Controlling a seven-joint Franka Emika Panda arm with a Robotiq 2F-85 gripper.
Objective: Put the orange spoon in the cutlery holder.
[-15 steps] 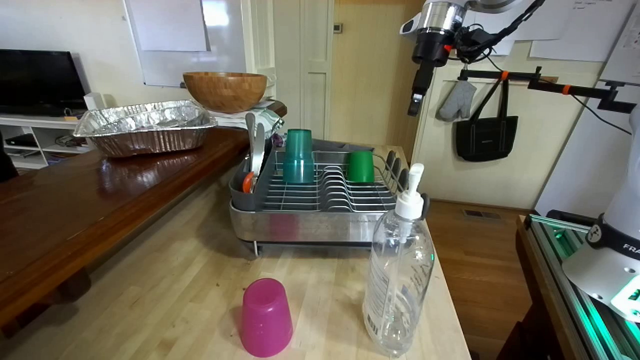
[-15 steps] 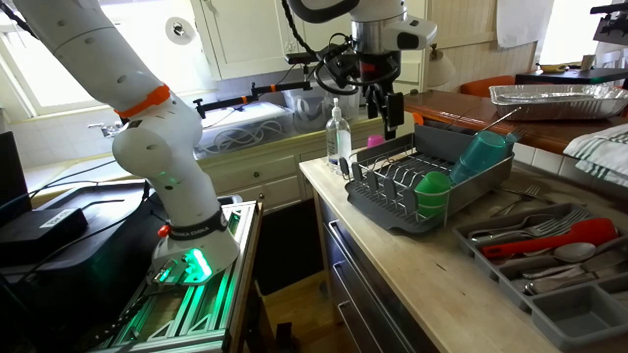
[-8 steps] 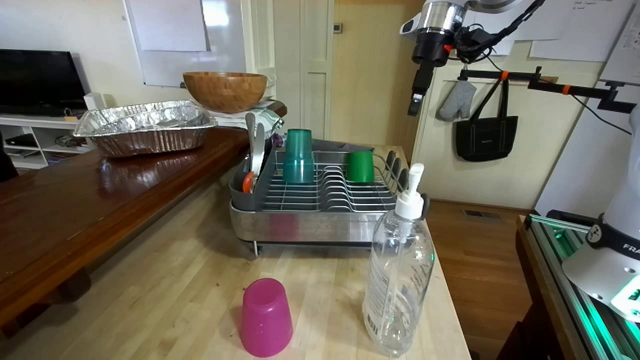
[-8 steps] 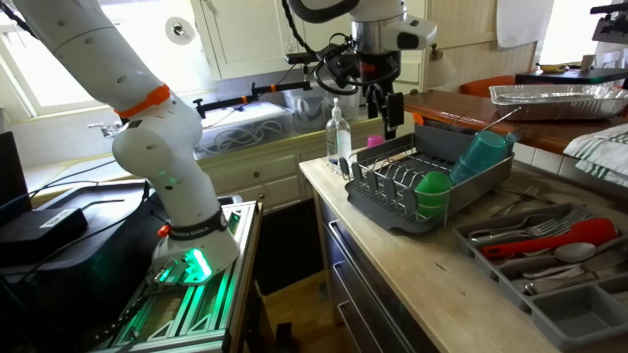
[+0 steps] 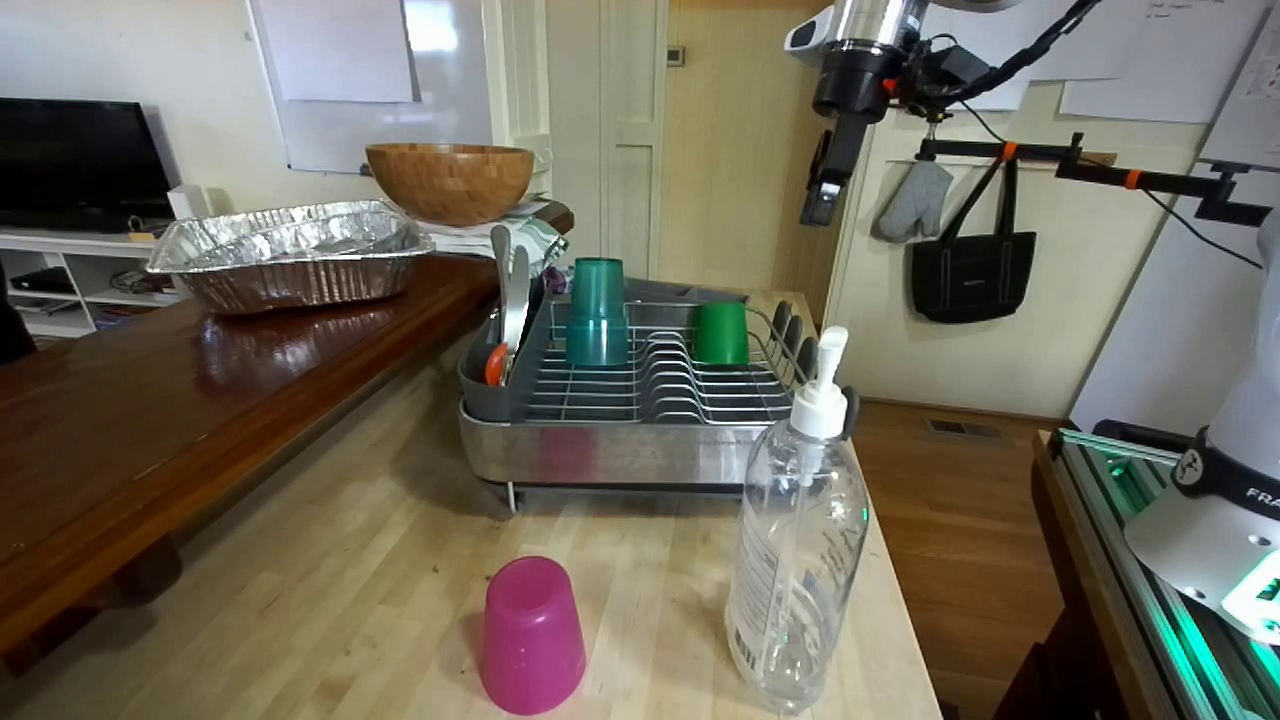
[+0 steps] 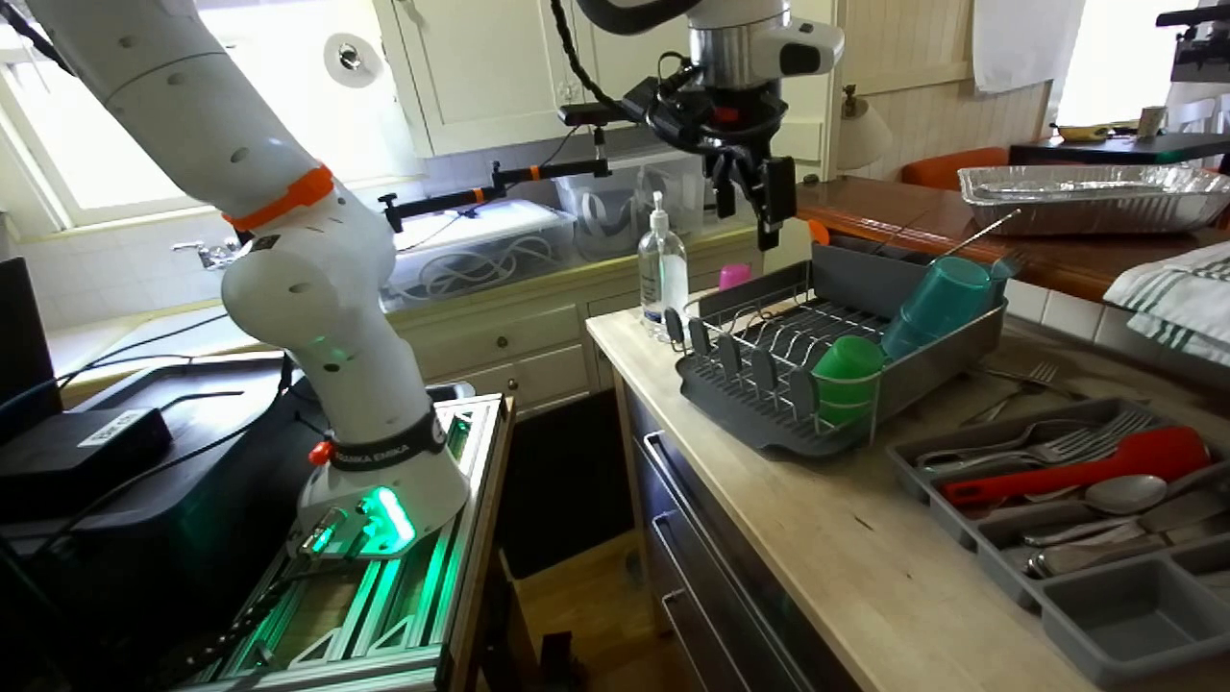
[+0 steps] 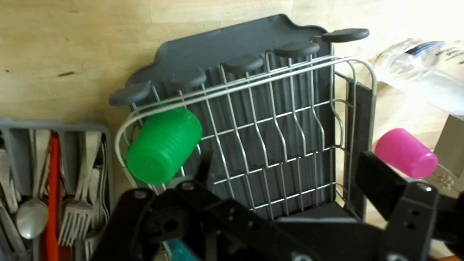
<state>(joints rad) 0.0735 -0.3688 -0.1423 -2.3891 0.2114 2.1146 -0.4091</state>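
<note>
We read clock positions in an exterior view, from the middle of the dish rack (image 5: 620, 458), twelve pointing away.

Pink cup (image 5: 533, 640): upside down on the wooden counter (image 5: 390, 590), seven o'clock.

Pump bottle (image 5: 800, 570): clear, upright, five o'clock.

Cutlery holder (image 5: 487, 402): grey, narrow, part of the rack, nine o'clock.

Orange spoon (image 5: 495, 366): in the holder's near end, by silver cutlery (image 5: 516, 305). We see a short, rounded, bright orange piece; the near wall hides the rest, and we cannot tell which end shows.

Teal cup (image 5: 598, 315): in the rack, tilted, eleven o'clock.

Green cup (image 5: 722, 335): in the rack, tilted, one o'clock.

Gripper (image 7: 286, 159): raised above the rack's level, one o'clock, fingers wide apart, holding nothing. In the wrist view it blocks the lower part, leaving a sliver of the teal cup; we cannot make out the holder's contents there.

Cutlery tray (image 6: 1124, 615): twelve o'clock, beyond the rack and mostly hidden by it; cut off at the right edge in an exterior view.

Foil pan (image 5: 300, 280): ten o'clock.

Wooden bowl (image 5: 450, 185): beyond the pan, between ten and eleven.
</note>
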